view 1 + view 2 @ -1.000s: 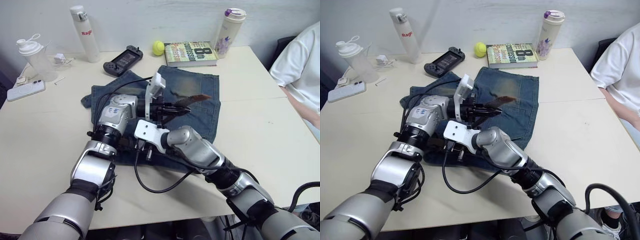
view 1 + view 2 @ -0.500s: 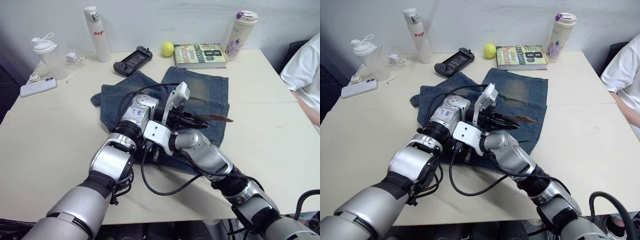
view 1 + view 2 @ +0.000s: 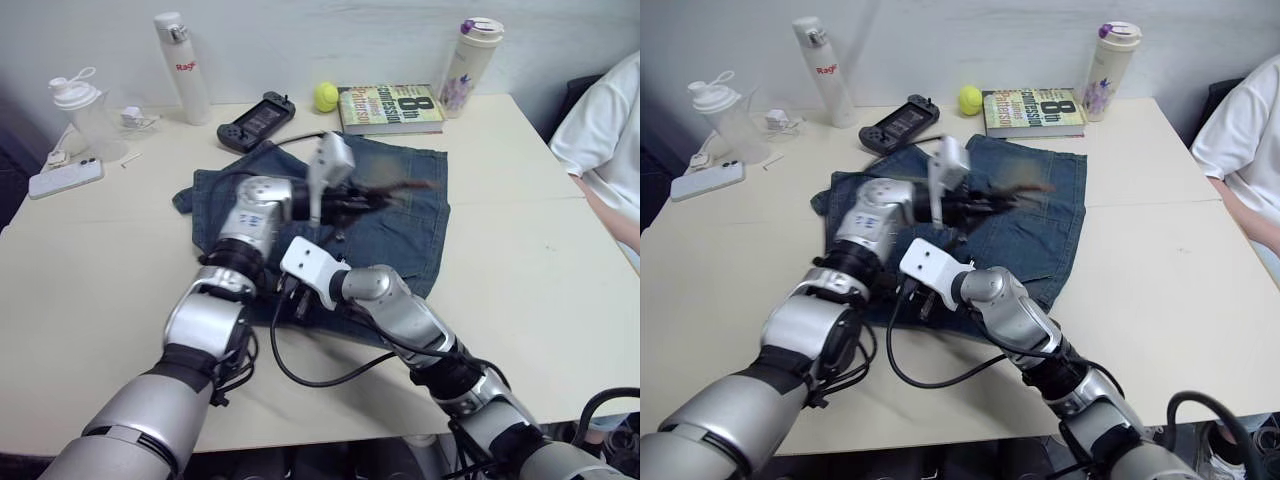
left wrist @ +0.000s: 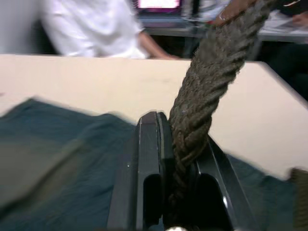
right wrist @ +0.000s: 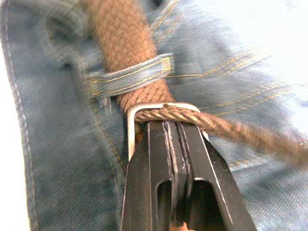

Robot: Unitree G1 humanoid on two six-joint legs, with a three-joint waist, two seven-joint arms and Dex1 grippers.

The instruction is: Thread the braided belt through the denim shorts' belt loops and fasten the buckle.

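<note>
Fingers of left gripper [image 4: 180, 159] clamped on braided belt [image 4: 207, 91]; right gripper [image 5: 173, 129] pinched shut against buckle [image 5: 137, 111] beside belt loop [image 5: 130, 74], over denim shorts [image 3: 400, 225].

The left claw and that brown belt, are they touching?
Touching. The left wrist view shows the braided belt pinched between the left claw's two black fingers.
</note>
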